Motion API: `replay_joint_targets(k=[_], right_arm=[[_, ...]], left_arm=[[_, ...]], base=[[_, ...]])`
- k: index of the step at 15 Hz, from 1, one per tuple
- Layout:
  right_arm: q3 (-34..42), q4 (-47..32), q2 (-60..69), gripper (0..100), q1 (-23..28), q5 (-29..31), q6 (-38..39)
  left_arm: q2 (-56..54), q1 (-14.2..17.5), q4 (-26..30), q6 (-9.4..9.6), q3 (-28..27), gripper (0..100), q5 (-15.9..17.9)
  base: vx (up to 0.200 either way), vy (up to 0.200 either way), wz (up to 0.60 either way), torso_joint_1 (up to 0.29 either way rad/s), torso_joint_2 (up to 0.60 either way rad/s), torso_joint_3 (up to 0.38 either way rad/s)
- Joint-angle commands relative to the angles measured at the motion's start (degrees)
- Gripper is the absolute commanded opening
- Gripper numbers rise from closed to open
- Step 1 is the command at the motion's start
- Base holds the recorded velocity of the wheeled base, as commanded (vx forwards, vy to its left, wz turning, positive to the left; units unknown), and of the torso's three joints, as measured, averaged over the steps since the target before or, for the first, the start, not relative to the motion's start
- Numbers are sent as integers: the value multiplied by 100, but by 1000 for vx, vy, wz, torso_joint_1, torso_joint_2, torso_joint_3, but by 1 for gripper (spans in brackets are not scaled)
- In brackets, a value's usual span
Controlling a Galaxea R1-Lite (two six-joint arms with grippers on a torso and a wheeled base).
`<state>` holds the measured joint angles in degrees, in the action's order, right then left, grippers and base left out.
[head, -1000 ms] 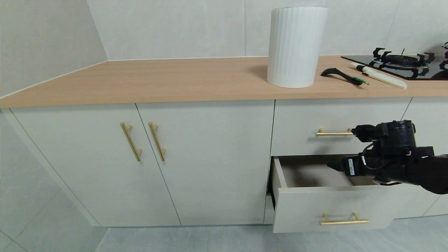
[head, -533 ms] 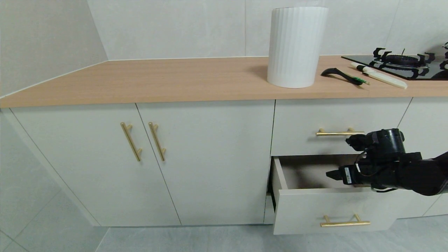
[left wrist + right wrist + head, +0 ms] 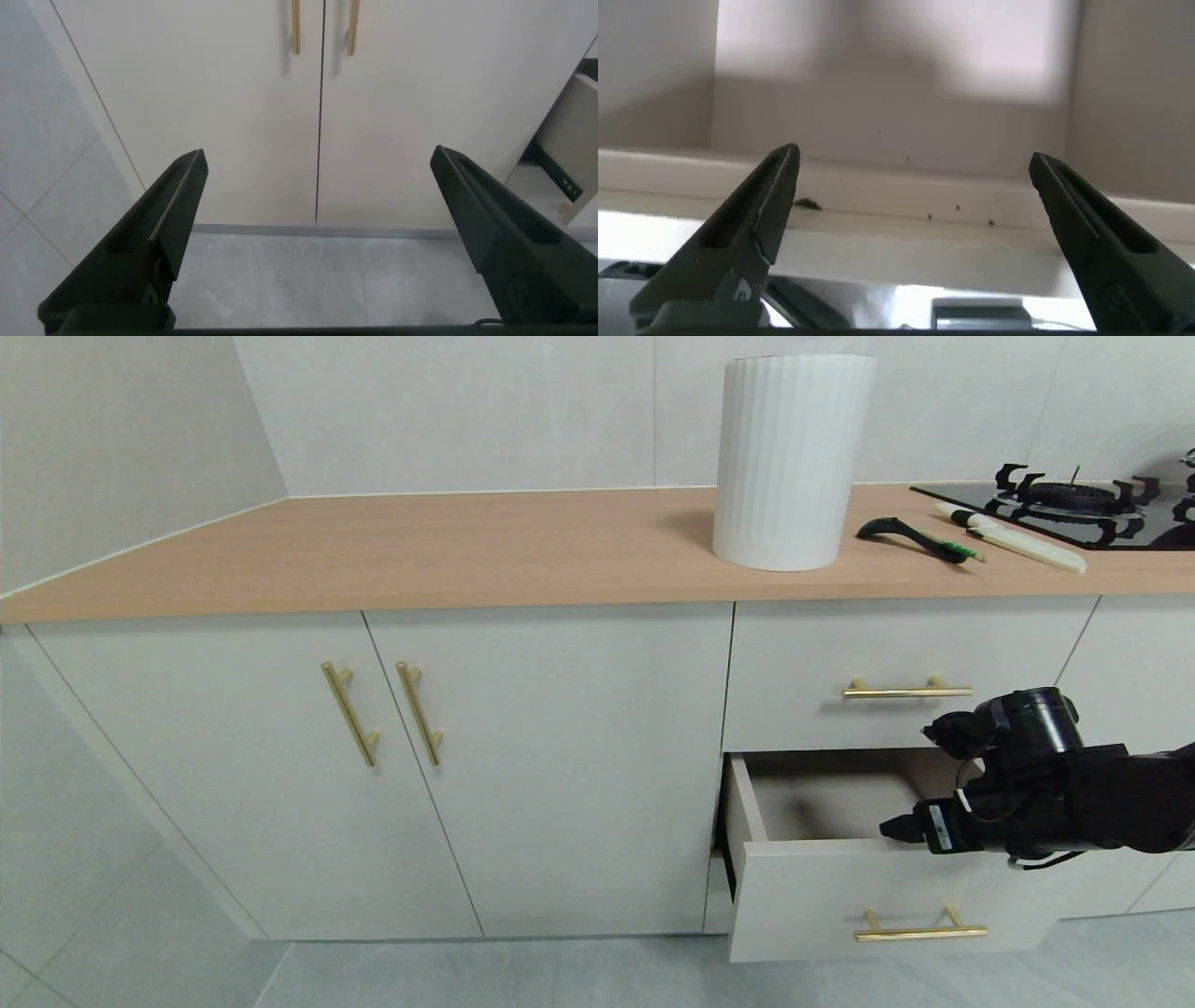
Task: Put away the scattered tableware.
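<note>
- Judging by how things lay, the task stood at an early stage: the lower pale grey drawer with a brass bar handle (image 3: 840,891) was pulled open, and what showed of its inside held nothing.
- The tableware was not yet put away. The black scoop-ended utensil with a green handle (image 3: 920,539) and the long cream-white utensil (image 3: 1016,545) lay near each other on the wooden counter (image 3: 467,551), between the tall white ribbed cylinder (image 3: 792,462) and the black gas hob (image 3: 1074,509).
- What remained, as I judged it, was lifting each utensil, setting it in the drawer, and probably shutting the drawer.
- The right tool (image 3: 894,825) hung at the drawer's front edge, its jaws spread wide with nothing between them. Whether it touched the panel could not be told.
- The left tool (image 3: 318,238) was likewise spread wide and empty, facing the closed pale cupboard doors (image 3: 318,112) above the grey floor.
</note>
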<state>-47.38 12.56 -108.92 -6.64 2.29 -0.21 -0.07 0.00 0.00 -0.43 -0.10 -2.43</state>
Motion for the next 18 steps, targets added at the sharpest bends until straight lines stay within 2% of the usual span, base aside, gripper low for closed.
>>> replay_joint_targets(k=[1, 5, 10, 14, 18], right_arm=[[19, -210, 187, 100, -4, -1, -6], [-25, -807, 319, 100, 5, -1, -23], [-96, -2284, 873, 100, -4, -1, -32], [-60, -3453, 1022, 100, 5, -1, -357], [-78, -4024, 996, 100, -4, 17, -559]], left_arm=[[7, 0, 0, -1, 1, 100, -4], [7, 0, 0, -1, 1, 100, -4], [7, 0, 0, -1, 1, 100, -4], [7, 0, 0, -1, 1, 100, -4], [7, 0, 0, -1, 1, 100, -4]], base=[[0, 0, 0, 0, 0, 0], [0, 0, 0, 0, 0, 0], [0, 0, 0, 0, 0, 0], [0, 0, 0, 0, 0, 0], [0, 0, 0, 0, 0, 0]])
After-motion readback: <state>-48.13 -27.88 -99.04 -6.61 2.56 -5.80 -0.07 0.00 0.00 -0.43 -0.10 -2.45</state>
